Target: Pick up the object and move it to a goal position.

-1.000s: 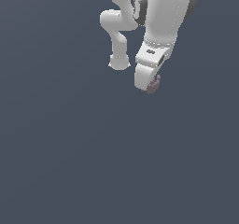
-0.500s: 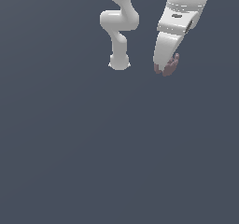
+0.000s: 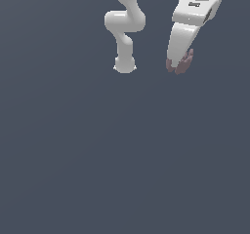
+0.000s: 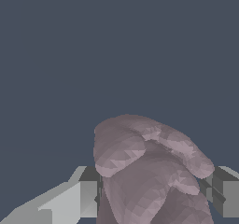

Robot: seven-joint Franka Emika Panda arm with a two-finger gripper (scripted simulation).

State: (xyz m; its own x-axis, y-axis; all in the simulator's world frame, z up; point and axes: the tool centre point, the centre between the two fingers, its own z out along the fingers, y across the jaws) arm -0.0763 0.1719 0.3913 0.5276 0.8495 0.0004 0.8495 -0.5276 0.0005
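The object [image 3: 183, 62] is a small lumpy mauve-pink thing with a coiled, knobbly surface. It sticks out below the tip of my white gripper [image 3: 178, 65] at the upper part of the exterior view's right side, well above the floor. In the wrist view the object [image 4: 149, 171] fills the space between the two grey fingers [image 4: 86, 197], which are closed against its sides. The gripper is shut on it. The object is partly hidden behind the gripper's tip in the exterior view.
The arm's white base [image 3: 124, 65] stands on the plain dark grey-blue floor [image 3: 122, 155] at the exterior view's upper middle, left of the gripper. Nothing else shows on the floor.
The gripper, still holding the object, has risen and moved toward the exterior view's right, away from the arm's base.
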